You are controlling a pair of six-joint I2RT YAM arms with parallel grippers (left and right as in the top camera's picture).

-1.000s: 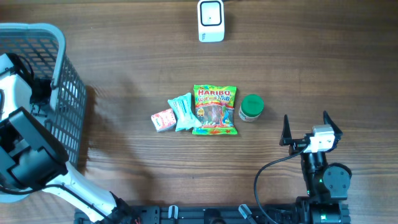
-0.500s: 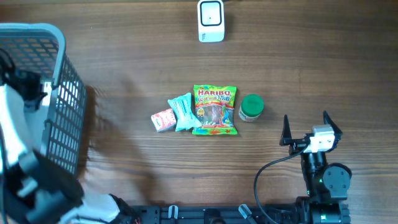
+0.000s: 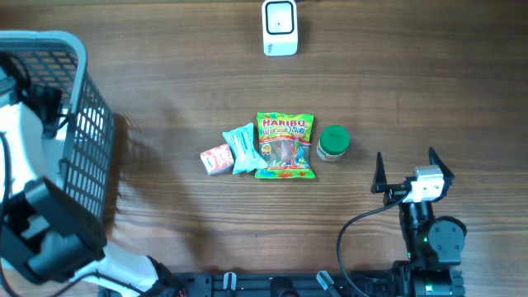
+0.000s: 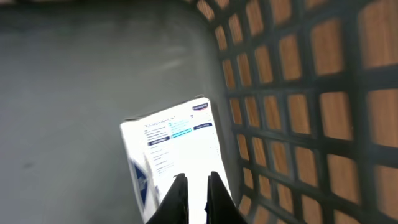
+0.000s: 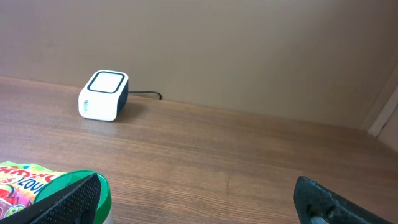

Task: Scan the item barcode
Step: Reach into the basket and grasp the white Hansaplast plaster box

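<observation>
Hovering clenched, seemingly empty, over the white box in the basket at its view's lower centre, the left gripper is risking snagging the mesh wall on lifting, while the right gripper is sitting spread.

The left arm extends along the left edge of the tabletop. The left gripper is directed downward, its two fingers drawn almost together with only a thin slit between them. The right arm is stationed at the near edge toward the right corner, with the right gripper facing the far edge and its jaws spread wide.
</observation>
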